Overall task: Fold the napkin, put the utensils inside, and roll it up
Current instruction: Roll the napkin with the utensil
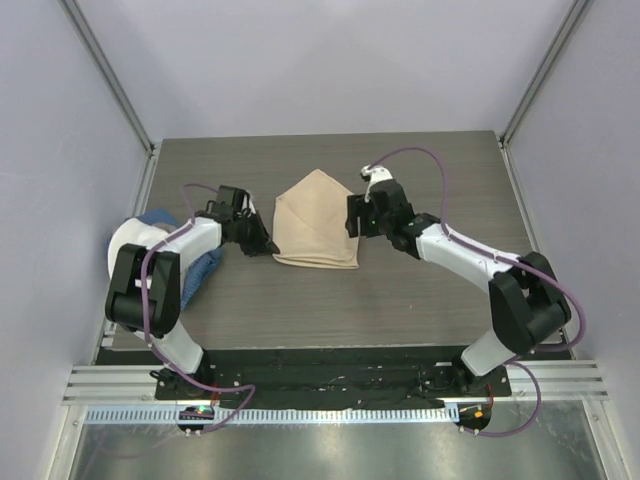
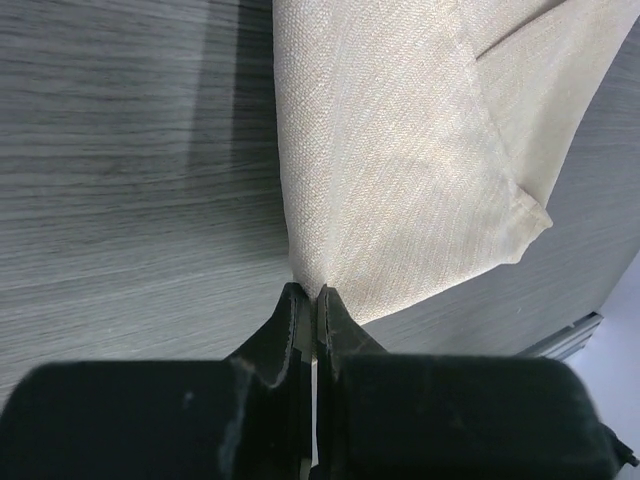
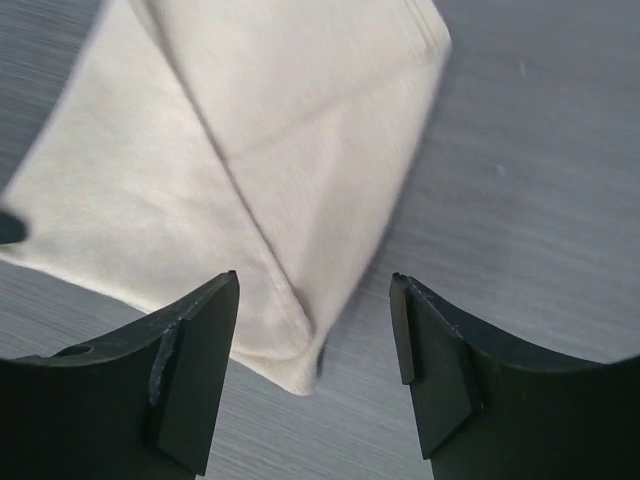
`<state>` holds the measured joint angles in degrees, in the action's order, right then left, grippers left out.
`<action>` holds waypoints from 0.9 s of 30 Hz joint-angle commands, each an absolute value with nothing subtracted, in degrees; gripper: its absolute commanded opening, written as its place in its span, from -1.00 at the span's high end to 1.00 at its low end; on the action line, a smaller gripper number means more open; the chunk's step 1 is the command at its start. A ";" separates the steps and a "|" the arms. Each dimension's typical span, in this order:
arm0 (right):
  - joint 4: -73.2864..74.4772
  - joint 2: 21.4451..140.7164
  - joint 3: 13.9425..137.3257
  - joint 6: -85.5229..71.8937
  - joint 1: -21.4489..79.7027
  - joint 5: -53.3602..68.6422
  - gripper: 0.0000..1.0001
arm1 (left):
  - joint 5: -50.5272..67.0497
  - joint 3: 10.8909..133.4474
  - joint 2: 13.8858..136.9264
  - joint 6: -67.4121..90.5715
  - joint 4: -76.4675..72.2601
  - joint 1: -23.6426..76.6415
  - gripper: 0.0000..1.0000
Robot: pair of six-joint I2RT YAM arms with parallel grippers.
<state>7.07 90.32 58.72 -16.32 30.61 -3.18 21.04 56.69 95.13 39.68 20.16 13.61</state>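
several folds look done: the napkin lies in the middle of the table. the left gripper is pinched on its corner and the right gripper has its jaws apart above it. no utensils are in sight, and the rolling remains.

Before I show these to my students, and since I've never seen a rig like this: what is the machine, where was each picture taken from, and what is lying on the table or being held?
These are two robot arms bolted at the near edge of a table. The wide picture comes from a fixed camera above and behind them. The other two each come from a small camera on one wrist: first the left arm's, then the right arm's.

In the middle lies a folded beige napkin. The left end effector is shut and appears to pinch one corner of it. The right end effector stands open astride another corner, holding nothing. Near the table's left edge sits a blue cloth. No cutlery shows in any view.
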 commanded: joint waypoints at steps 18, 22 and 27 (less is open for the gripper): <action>-13.89 104.13 67.58 6.59 55.28 -14.41 -0.67 | 35.68 58.98 97.29 35.51 25.40 2.90 1.00; -14.59 107.39 69.08 7.21 55.81 -15.12 -0.67 | 37.26 57.92 97.56 35.86 24.08 2.64 1.00; -15.47 108.81 68.73 10.27 58.61 -18.45 -0.67 | 37.97 56.87 97.65 36.12 23.12 2.37 1.00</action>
